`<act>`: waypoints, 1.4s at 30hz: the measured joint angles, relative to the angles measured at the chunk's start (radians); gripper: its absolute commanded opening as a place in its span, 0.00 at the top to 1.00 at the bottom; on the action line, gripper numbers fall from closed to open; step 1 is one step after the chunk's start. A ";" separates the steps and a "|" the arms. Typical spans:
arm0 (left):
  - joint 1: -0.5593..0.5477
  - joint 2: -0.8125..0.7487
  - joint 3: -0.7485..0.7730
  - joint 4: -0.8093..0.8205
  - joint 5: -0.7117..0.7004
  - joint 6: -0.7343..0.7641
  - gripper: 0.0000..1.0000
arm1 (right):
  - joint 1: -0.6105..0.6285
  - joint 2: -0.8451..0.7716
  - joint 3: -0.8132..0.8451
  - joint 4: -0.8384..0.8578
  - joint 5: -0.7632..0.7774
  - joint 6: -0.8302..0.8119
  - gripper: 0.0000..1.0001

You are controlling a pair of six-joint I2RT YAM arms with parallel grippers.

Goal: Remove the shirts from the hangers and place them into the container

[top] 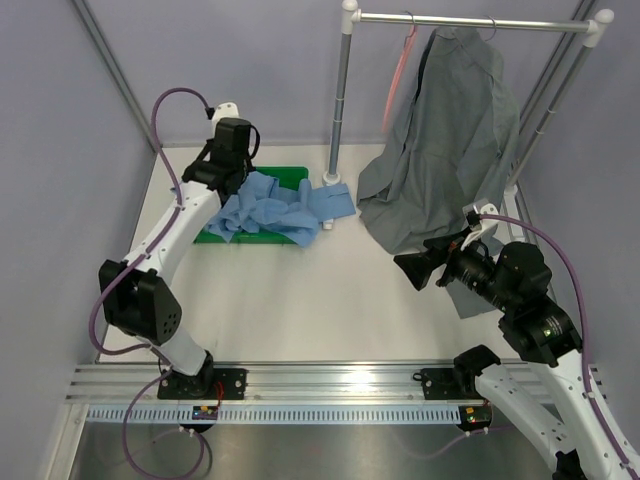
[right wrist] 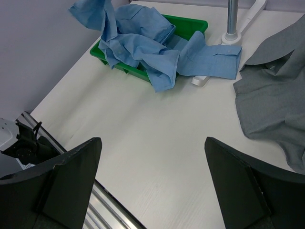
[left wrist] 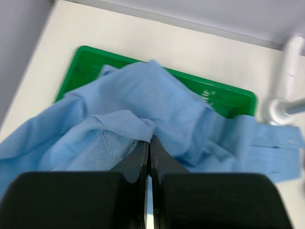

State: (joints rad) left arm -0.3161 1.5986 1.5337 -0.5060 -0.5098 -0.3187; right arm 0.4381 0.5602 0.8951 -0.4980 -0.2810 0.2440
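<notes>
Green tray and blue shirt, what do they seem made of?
Green tray: likely hard plastic, glossy, with a moulded raised rim. Blue shirt: soft woven cloth, perhaps cotton, matte; it creases and drapes over the rim.

Light blue shirt (top: 275, 205) heaped over green tray (top: 292, 177), grey shirt (top: 450, 140) hanging from rail (top: 470, 20), pink hanger (top: 398, 75) beside it

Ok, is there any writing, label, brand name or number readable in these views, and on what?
No text can be read in any view.
A small coloured spot on the left arm's base: too small to read.
Some pale marks on the green tray: blurred, perhaps only glare.
The blue shirt, grey shirt and rack show no print.
</notes>
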 measured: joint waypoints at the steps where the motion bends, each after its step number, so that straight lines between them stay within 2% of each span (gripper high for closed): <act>1: -0.011 0.013 0.011 0.003 0.019 -0.013 1.00 | 0.000 0.000 0.000 0.000 0.000 0.000 0.01; 7: -0.053 0.131 0.027 0.031 0.125 -0.092 1.00 | 0.000 0.000 0.000 0.000 0.002 0.000 0.01; 19: -0.047 0.415 -0.042 0.119 0.255 -0.178 1.00 | 0.000 0.006 0.000 0.000 0.003 0.000 0.00; 21: -0.045 0.430 -0.052 0.138 0.265 -0.179 0.96 | 0.000 0.010 0.000 0.000 0.003 0.000 0.01; 24: -0.037 0.439 -0.055 0.151 0.272 -0.170 0.86 | 0.000 0.013 0.000 0.000 0.007 0.000 0.01; 25: -0.032 0.439 -0.055 0.153 0.274 -0.166 0.76 | 0.000 0.013 0.000 0.000 0.007 0.000 0.01; 28: -0.021 0.438 -0.055 0.159 0.275 -0.143 0.55 | 0.000 0.015 0.000 0.000 0.007 0.000 0.01; 29: -0.018 0.436 -0.055 0.159 0.275 -0.136 0.43 | 0.000 0.016 0.000 0.000 0.007 0.000 0.01; 31: -0.016 0.421 -0.055 0.154 0.275 -0.122 0.37 | 0.000 0.017 0.000 0.000 0.008 0.000 0.01; 32: -0.017 0.406 -0.055 0.152 0.275 -0.117 0.32 | 0.000 0.017 0.000 0.000 0.008 0.000 0.00; 39: -0.053 0.205 -0.055 0.141 0.243 -0.061 0.11 | 0.000 0.018 0.000 0.000 0.008 0.000 0.01; 42: -0.100 0.141 -0.053 0.136 0.217 -0.039 0.10 | 0.000 0.018 0.000 0.000 0.009 0.000 0.00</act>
State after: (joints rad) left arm -0.4164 1.7393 1.4811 -0.3698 -0.2932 -0.3580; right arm 0.4381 0.5781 0.8951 -0.4984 -0.2722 0.2440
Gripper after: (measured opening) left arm 0.890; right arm 0.993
